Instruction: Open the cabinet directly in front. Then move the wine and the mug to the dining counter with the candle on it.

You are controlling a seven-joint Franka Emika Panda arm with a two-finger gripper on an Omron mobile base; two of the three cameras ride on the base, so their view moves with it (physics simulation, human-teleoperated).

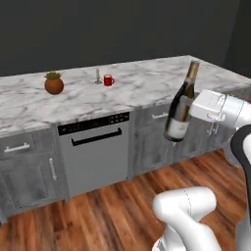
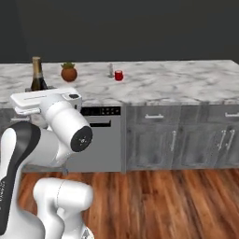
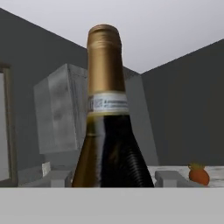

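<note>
The gripper [image 1: 182, 112] is clamped on the wine [image 1: 182, 105], its jaws closed around the body of the bottle above the pale label. In the left base view the bottle hangs in the air in front of the lower cabinets [image 1: 159, 137], clear of the floor [image 1: 122, 206], and leans with its gold foil top tipped toward the right end of the dining counter [image 1: 147, 83]. In the hand view the neck and foil of the wine [image 3: 105, 105] rise straight up the middle, with a narrow pale band around the neck. In the right base view the upper part of the wine [image 2: 37, 74] shows above the white hand, against the counter's left end.

The dining counter [image 2: 177, 84] is a long marble slab over grey drawer fronts and a dishwasher [image 1: 95, 152]. Toward its back edge, left of the middle in the left base view, the mug [image 1: 108, 80] stands upright with its handle to the right. The candle [image 1: 97, 76] stands just beside the mug, on its left, close but apart. Farther left along the same back edge sits a potted plant [image 1: 54, 83] in a round brown pot, well apart from the candle. The right base view shows the same row: potted plant [image 2: 69, 72], candle [image 2: 111, 70], mug [image 2: 118, 75].
</note>
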